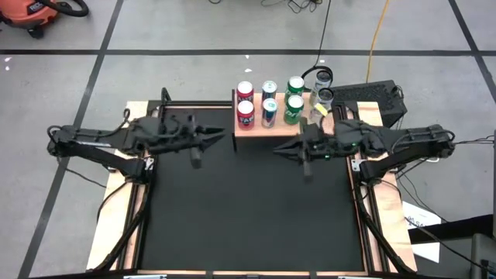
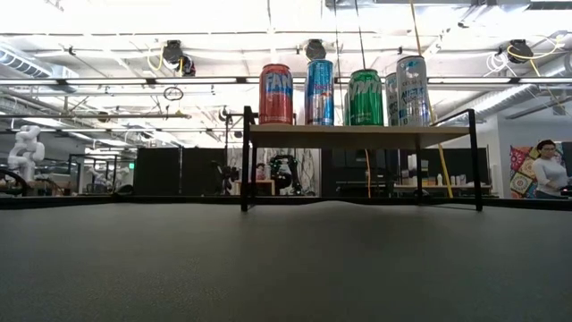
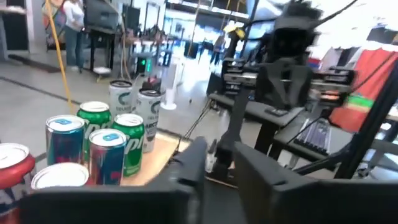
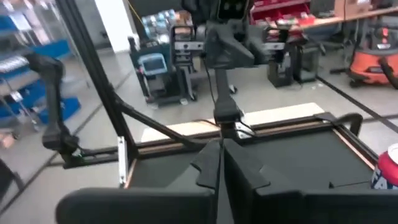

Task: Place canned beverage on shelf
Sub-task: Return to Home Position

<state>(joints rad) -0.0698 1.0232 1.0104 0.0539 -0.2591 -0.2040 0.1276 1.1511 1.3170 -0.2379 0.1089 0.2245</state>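
- My left arm is stretched high over the left side of the table, forearm reaching inward. The left claw [image 1: 219,132] hangs above the mat, just short of the shelf's left front corner.
- That claw pinches nothing; a narrow gap shows between its two fingers.
- My right arm mirrors it from the right side. The right claw [image 1: 279,149] points back toward the left one, near the shelf's front edge — the two tips are apart, with bare mat between them.
- The right claw's fingers are pressed together, and it carries nothing.
- The shelf [image 2: 357,136] stands at the far middle edge of the table on thin black legs.
- Its wooden top is filled with upright drinks in pairs, one behind the other. From left to right in the overhead view they are red cans [image 1: 245,114], blue cans [image 1: 269,111], green cans [image 1: 293,109] and silver cans [image 1: 323,98].
- The black mat [image 1: 248,209] covers the table inside its wooden rails.
- Around it is a grey tiled floor with an orange vacuum [image 1: 31,12] in a far corner.
- Beyond the table is a bright workshop — a person [image 2: 547,165] stands at the right edge of the low view.
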